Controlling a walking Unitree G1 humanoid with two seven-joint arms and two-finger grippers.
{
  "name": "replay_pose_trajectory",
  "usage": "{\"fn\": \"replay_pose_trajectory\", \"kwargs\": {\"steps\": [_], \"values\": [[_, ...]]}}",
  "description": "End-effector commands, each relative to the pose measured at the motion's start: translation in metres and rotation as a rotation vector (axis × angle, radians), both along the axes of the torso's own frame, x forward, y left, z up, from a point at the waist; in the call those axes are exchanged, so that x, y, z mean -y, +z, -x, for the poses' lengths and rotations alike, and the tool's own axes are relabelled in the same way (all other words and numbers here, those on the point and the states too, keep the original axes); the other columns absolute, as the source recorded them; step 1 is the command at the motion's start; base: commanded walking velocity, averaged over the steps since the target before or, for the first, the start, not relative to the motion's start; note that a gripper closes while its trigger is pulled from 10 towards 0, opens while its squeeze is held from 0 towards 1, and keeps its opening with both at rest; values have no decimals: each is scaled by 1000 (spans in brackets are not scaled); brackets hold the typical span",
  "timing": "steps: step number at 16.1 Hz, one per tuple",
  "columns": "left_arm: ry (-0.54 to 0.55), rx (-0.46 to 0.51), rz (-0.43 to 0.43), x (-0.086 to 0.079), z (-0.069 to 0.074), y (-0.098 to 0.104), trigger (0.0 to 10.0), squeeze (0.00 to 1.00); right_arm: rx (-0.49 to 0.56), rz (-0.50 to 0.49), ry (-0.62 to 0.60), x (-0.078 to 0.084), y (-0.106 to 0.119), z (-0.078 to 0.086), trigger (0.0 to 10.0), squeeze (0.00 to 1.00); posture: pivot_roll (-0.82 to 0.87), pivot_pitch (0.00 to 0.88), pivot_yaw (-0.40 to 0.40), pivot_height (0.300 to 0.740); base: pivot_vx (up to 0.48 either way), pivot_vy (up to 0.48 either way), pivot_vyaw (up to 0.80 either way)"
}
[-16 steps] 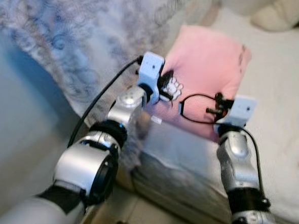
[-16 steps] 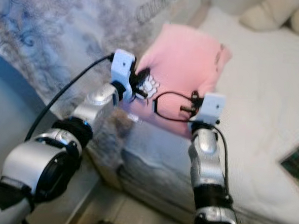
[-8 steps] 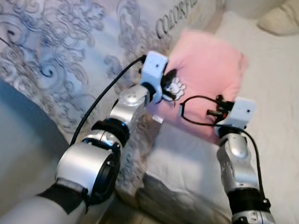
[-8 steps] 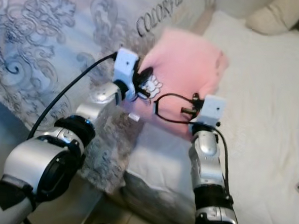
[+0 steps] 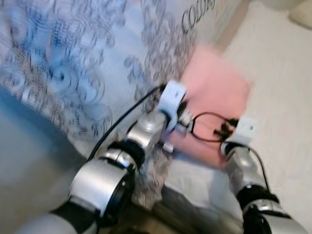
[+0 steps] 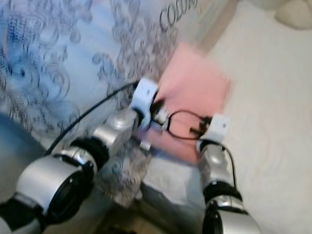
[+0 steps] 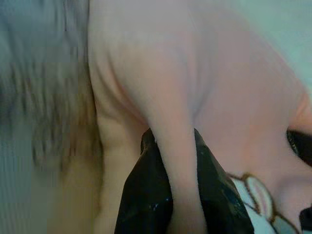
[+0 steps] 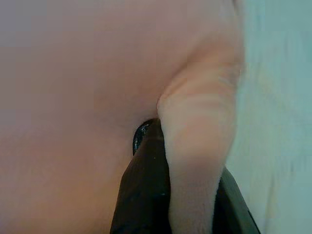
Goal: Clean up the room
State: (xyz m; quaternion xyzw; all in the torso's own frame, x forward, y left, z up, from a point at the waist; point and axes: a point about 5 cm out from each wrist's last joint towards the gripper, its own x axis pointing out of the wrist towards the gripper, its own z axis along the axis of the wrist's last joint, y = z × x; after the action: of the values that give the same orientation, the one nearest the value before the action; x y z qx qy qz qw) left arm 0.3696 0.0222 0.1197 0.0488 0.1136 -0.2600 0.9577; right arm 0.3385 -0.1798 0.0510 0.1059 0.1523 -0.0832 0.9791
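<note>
The pink pillow (image 5: 213, 94) has swung toward the patterned blanket (image 5: 85, 54), pinched between left claw (image 7: 171, 195) and right claw (image 8: 187, 195).

A bedroom: white mattress (image 5: 285, 88) and patterned quilt (image 5: 70, 53).

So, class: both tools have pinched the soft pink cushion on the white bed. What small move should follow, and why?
Probably lift it slightly with both arms together: the left tool and right tool each clamp a fold of the soft pink cushion, which lies half on the patterned quilt.
</note>
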Motion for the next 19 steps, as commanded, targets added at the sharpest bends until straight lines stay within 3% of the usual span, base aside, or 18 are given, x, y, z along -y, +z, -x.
{"fn": "replay_pose_trajectory", "kwargs": {"steps": [1, 3, 5, 8, 9, 10, 16, 19], "values": [[55, -1, -19, -14, -6, 2, 10000, 0, -72, 39, -6, -3, -12, 6, 10000, 0, -74, 202, 114, 740, 0, 0, 0], [33, 19, -39, -13, -6, 4, 10000, 0, -74, 27, 6, -9, -12, 5, 10000, 0, -76, 203, 106, 740, 0, 0, 0], [26, 90, -57, -16, -14, 21, 10000, 0, -95, -89, -14, -21, -13, 3, 10000, 0, -74, 196, 94, 740, 0, 0, 0], [4, 186, -105, -17, -24, 47, 10000, 0, -110, -153, -29, -33, -14, 2, 10000, 0, -60, 190, 82, 740, 0, 0, 0], [1, 205, -111, -17, -26, 54, 10000, 506, -117, -162, -48, -33, -14, 2, 10000, 12, -57, 184, 78, 740, 0, 0, 0], [3, 208, -110, -18, -27, 55, 10000, 1000, -117, -161, -61, -32, -14, 2, 10000, 1000, -57, 184, 78, 740, 0, 0, 0], [25, 143, -8, -17, -23, 46, 10000, 1000, -31, -19, -22, -24, 6, -10, 10000, 1000, -38, 137, 68, 740, 0, 0, 0], [-12, 280, -10, -31, -29, 66, 10000, 1000, 40, 26, -66, -19, 8, -6, 10000, 1000, -49, 73, 62, 740, 0, 0, 0]]}}
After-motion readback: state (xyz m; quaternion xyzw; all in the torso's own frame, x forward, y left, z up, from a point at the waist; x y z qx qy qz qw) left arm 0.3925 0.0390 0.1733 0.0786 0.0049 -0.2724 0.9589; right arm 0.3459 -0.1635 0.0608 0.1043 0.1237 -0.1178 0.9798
